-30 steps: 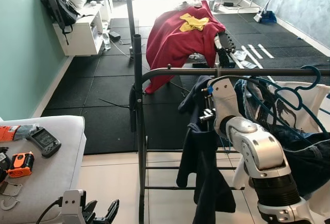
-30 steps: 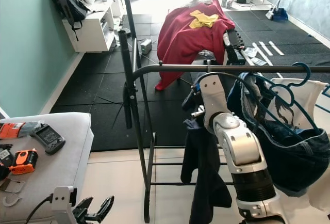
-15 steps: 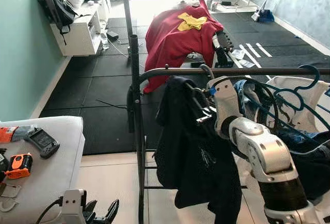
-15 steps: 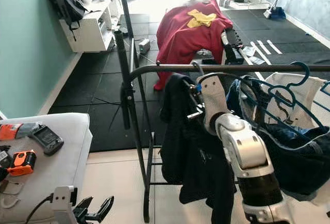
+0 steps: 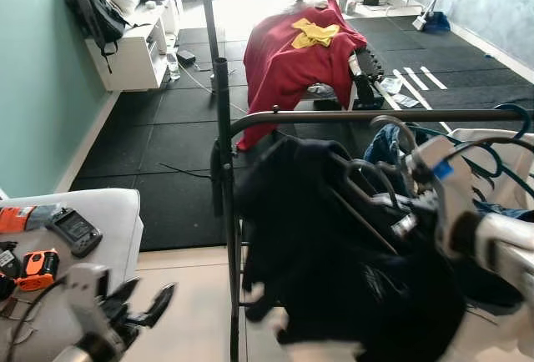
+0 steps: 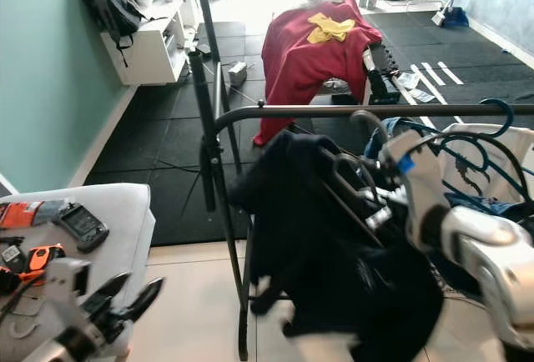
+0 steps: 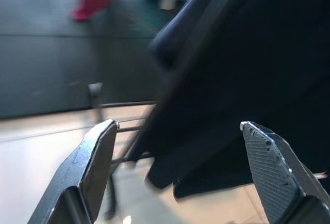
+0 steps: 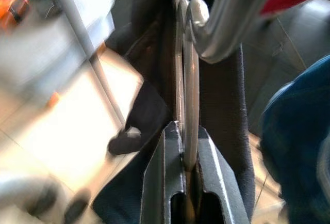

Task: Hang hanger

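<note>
- The right gripper (image 8: pixel 184 152) is clamped on the silver wire frame of a hanger, just below its hook; in the head views its fingers are in front of the dark navy garment (image 5: pixel 334 253) draped over that hanger.
- The hanger's body is partly hidden under the garment, whose lower hem is motion-blurred.
- The garment sits just below and near the horizontal dark metal rail (image 5: pixel 375 116) of the clothes rack; whether the hook touches the rail cannot be told.
- To the right, teal plastic hangers (image 6: pixel 492 149) with blue and white clothes crowd the rail and are cut off at the frame edge.
- The left gripper (image 5: pixel 138 312), blurred, hovers low at left with fingers (image 7: pixel 95 162) spread apart, holding nothing.
- Open tiled floor (image 5: pixel 192 295) lies between the grey cushioned seat (image 5: pixel 100 228) and the rack's upright post (image 5: pixel 224 170).
</note>
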`<state>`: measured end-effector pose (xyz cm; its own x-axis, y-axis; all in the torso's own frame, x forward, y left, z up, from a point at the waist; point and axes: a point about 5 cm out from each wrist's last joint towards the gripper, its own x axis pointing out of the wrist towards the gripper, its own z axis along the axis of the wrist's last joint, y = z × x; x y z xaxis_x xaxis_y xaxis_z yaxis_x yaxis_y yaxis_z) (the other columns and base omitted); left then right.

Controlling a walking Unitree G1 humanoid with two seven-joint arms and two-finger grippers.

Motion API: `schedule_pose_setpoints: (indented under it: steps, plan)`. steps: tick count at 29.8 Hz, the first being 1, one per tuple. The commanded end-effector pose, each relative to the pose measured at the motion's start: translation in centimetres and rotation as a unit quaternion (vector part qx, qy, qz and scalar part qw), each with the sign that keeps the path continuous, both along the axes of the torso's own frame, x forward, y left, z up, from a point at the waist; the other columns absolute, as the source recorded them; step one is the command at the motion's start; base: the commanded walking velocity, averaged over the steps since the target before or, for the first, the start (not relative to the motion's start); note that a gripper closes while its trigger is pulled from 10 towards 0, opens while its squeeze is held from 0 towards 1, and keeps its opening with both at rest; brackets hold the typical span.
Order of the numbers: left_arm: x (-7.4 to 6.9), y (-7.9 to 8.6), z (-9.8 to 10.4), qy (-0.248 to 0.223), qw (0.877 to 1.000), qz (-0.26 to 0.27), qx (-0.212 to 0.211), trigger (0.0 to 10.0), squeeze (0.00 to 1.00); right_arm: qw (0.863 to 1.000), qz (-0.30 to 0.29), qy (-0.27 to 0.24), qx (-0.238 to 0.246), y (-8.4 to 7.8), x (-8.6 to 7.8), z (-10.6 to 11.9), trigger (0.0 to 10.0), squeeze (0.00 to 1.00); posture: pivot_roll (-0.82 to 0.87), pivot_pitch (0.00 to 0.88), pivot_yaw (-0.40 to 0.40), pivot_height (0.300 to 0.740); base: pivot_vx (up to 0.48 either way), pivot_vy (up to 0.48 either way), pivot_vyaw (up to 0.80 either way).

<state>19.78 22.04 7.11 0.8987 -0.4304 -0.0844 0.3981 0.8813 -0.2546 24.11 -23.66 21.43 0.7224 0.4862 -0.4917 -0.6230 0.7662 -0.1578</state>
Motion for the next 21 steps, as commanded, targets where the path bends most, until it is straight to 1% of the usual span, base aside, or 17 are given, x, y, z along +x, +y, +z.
schedule_pose_setpoints:
  steps: [1, 3, 5, 6, 7, 9, 10, 11, 12, 13, 14, 15, 18, 19, 20, 21]
  plan:
    - [-0.1, 0.3, 1.1, -0.012, 1.000, -0.025, 0.004, 10.0, 0.00, 0.999, 0.043, -0.007, -0.002, 0.2, -0.8, 0.8, 0.0, 0.00, -0.18, 0.060, 0.041, 0.736, 0.000, 0.000, 0.00]
    - [0.0, 0.1, 2.3, -0.031, 0.998, -0.051, -0.003, 10.0, 0.00, 0.998, 0.061, 0.007, -0.010, -0.2, -1.5, 1.0, 0.0, 0.00, -0.18, 0.058, 0.043, 0.736, 0.000, 0.000, 0.00]
    - [-0.1, -0.3, 4.3, -0.064, 0.992, -0.107, -0.012, 10.0, 0.00, 0.990, 0.132, 0.041, 0.006, 0.4, -3.2, 1.3, 0.0, 0.00, -0.19, 0.048, 0.044, 0.736, 0.000, 0.000, 0.00]
    - [-0.1, -0.3, 4.3, -0.064, 0.992, -0.107, -0.012, 10.0, 0.00, 0.990, 0.132, 0.041, 0.006, 0.4, -3.2, 1.3, 0.0, 0.00, -0.19, 0.048, 0.044, 0.736, 0.000, 0.000, 0.00]
    - [-0.1, -0.5, 5.3, -0.079, 0.988, -0.135, -0.012, 10.0, 0.00, 0.984, 0.166, 0.055, 0.017, 1.0, -3.9, 1.5, 0.0, 0.00, -0.19, 0.048, 0.044, 0.736, 0.000, 0.000, 0.00]
    - [-0.1, -0.5, 5.3, -0.079, 0.988, -0.135, -0.012, 10.0, 0.00, 0.984, 0.166, 0.055, 0.017, 1.0, -3.9, 1.5, 0.0, 0.00, -0.19, 0.048, 0.044, 0.736, 0.000, 0.000, 0.00]
    - [-0.4, -0.8, 6.5, -0.092, 0.981, -0.171, -0.010, 10.0, 0.00, 0.975, 0.208, 0.069, 0.032, 1.7, -4.7, 1.8, 0.0, 0.00, -0.19, 0.047, 0.041, 0.736, 0.000, 0.000, 0.00]
    - [-0.6, -0.9, 7.7, -0.103, 0.974, -0.202, -0.003, 10.0, 0.00, 0.966, 0.244, 0.071, 0.051, 2.5, -5.2, 2.4, 0.0, 0.00, -0.19, 0.043, 0.043, 0.736, 0.000, 0.000, 0.00]
    - [-0.8, -0.9, 8.5, -0.107, 0.969, -0.221, 0.002, 10.0, 0.00, 0.959, 0.267, 0.071, 0.061, 2.8, -5.5, 2.8, 0.0, 0.00, -0.19, 0.043, 0.043, 0.736, 0.000, 0.000, 0.00]
    - [-0.8, -0.9, 8.5, -0.107, 0.969, -0.221, 0.002, 10.0, 0.00, 0.959, 0.267, 0.071, 0.061, 2.8, -5.5, 2.8, 0.0, 0.00, -0.19, 0.043, 0.043, 0.736, 0.000, 0.000, 0.00]
    - [-1.1, -0.6, 10.2, -0.127, 0.958, -0.257, 0.005, 10.0, 0.00, 0.952, 0.289, 0.038, 0.097, 3.1, -5.2, 4.5, 0.0, 0.00, -0.19, 0.035, 0.039, 0.736, 0.000, 0.000, 0.00]
    - [-1.4, -0.5, 11.3, -0.139, 0.950, -0.280, 0.007, 10.0, 0.00, 0.945, 0.302, 0.013, 0.121, 3.2, -5.0, 5.7, 0.0, 0.00, -0.19, 0.034, 0.039, 0.736, 0.000, 0.000, 0.00]
    - [-1.4, -0.5, 11.3, -0.139, 0.950, -0.280, 0.007, 10.0, 0.00, 0.945, 0.302, 0.013, 0.121, 3.2, -5.0, 5.7, 0.0, 0.00, -0.19, 0.034, 0.039, 0.736, 0.000, 0.000, 0.00]
    - [-1.9, -0.3, 13.1, -0.166, 0.936, -0.311, 0.000, 10.0, 0.00, 0.938, 0.316, -0.013, 0.140, 3.0, -4.7, 7.0, 0.0, 0.00, -0.19, 0.030, 0.037, 0.736, 0.000, 0.000, 0.00]
    - [-1.9, -0.3, 13.1, -0.166, 0.936, -0.311, 0.000, 10.0, 0.00, 0.938, 0.316, -0.013, 0.140, 3.0, -4.7, 7.0, 0.0, 0.00, -0.19, 0.030, 0.037, 0.736, 0.000, 0.000, 0.00]
    - [-2.1, -0.2, 14.8, -0.198, 0.923, -0.331, 0.001, 10.0, 0.00, 0.933, 0.324, -0.031, 0.153, 2.8, -4.6, 7.9, 0.0, 0.00, -0.18, 0.029, 0.029, 0.736, 0.000, 0.000, 0.00]
